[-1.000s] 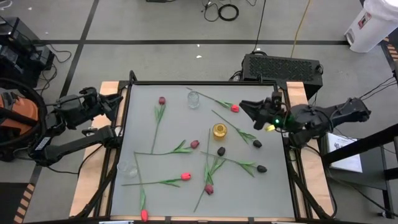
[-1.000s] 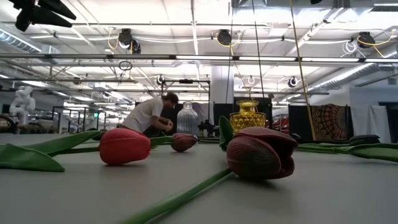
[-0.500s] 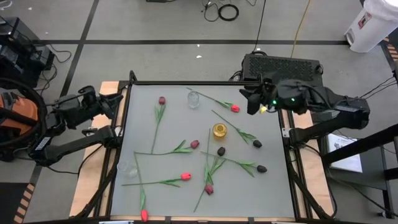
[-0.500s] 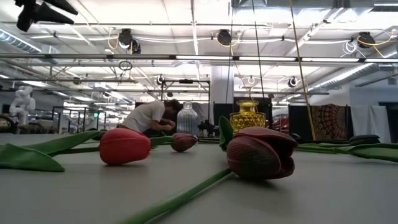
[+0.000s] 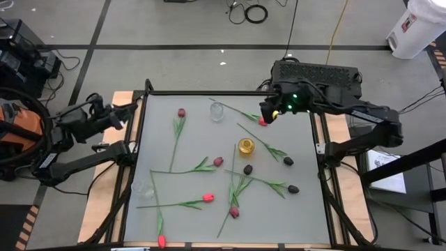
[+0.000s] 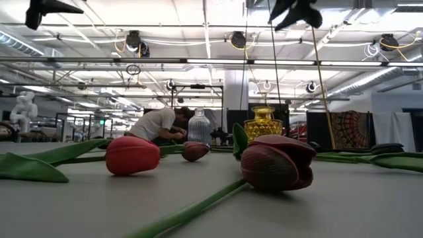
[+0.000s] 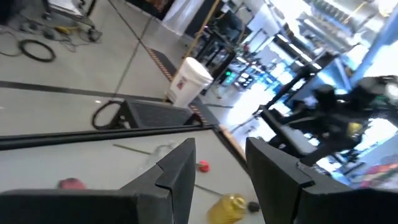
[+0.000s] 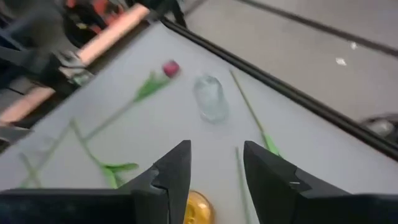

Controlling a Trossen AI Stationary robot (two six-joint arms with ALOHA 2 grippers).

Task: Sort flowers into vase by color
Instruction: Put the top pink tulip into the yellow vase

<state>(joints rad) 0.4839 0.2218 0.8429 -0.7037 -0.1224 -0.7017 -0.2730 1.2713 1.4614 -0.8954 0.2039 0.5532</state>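
The table [image 5: 306,209] carried everything loose: the flowers [image 5: 209,198] lay flat and scattered across its middle and near half, stems crossing, none yet standing in a vase. That spread suggested sorting had barely begun, with each stem needing to be picked off the surface singly.

The right arm reached in from the right edge, its gripper [image 5: 267,113] hanging above the far right part of the table, just over the red flower [image 5: 263,121] lying there. Its jaws stood apart with nothing between them, as its own wrist view showed. It seemed placed to come down on that stem or head next. The left gripper [image 5: 120,117] waited off the table's left edge, jaws likewise apart and empty, out of the working area.

Three vases stood upright: a clear vase [image 5: 217,111] near the far edge, a yellow vase [image 5: 245,146] near the centre, and another clear vase [image 5: 145,189] close to the left edge. The far clear vase stood near the red flower's stem tip, so a careless lift might brush it.

Open room lay along the right edge and the near right corner; the centre was crowded with leaves and stems.
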